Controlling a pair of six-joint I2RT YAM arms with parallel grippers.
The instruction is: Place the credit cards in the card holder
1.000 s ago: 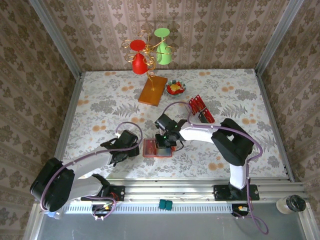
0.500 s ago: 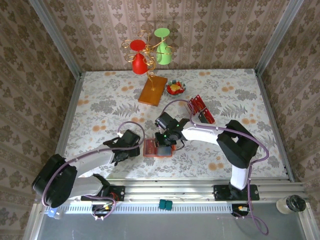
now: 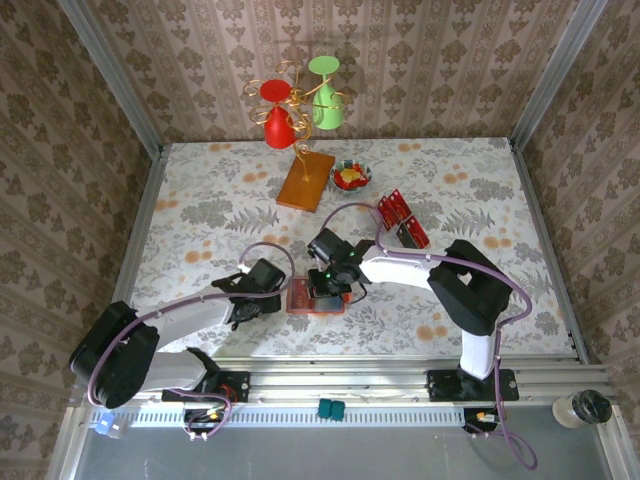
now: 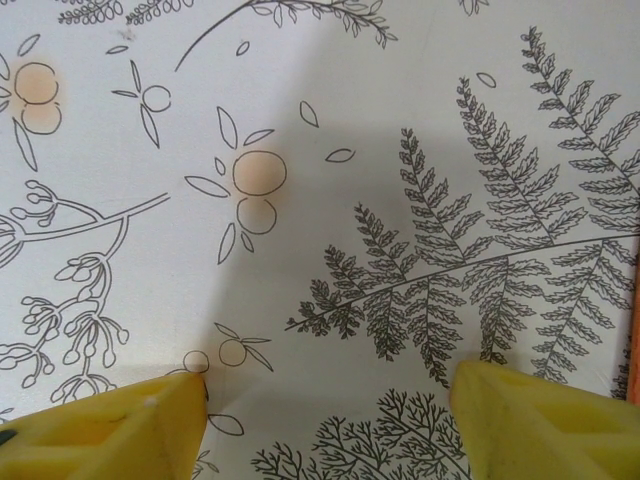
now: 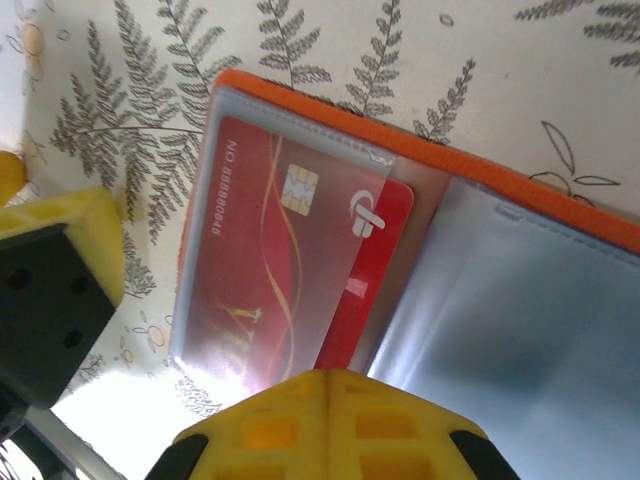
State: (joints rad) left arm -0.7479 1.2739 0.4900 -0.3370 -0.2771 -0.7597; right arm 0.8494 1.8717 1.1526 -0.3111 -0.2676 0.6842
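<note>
The top camera gave you the whole layout. A desk (image 3: pixel 450 190) covered in a pale fern-and-flower cloth sat between wallpapered walls. Your left arm (image 3: pixel 170 325) reached in from the lower left and your right arm (image 3: pixel 440 275) curved in from the lower right. They met near the front middle of the desk.

At the back stood a gold wire stand (image 3: pixel 298 100) with a red glass and a green glass, a flat wooden board (image 3: pixel 306 180) at its foot, and a small bowl (image 3: pixel 351 176) just beside the board. A loose pile of credit cards (image 3: pixel 400 215), red with some dark, lay right of centre, well apart from both tools.

The card holder (image 3: pixel 298 297) lay open between the tools, partly covered from above by the right tool (image 3: pixel 325 290). The left tool (image 3: pixel 268 292) sat just to its left.

The left wrist camera showed what the top view could not. The left tool (image 4: pixel 325 420) stood open, its yellow fingers (image 4: pixel 100 430) wide apart over bare cloth and holding nothing. A sliver of orange showed at the frame's right edge.

The right wrist camera looked straight into the card holder (image 5: pixel 520 300), with its orange rim and clear pockets. A red card (image 5: pixel 270 250) with a chip lay under the left pocket, its logo end poking out toward the fold. The right tool (image 5: pixel 328 400) was closed, fingers pressed together just beside that card, with nothing visibly between them.
</note>
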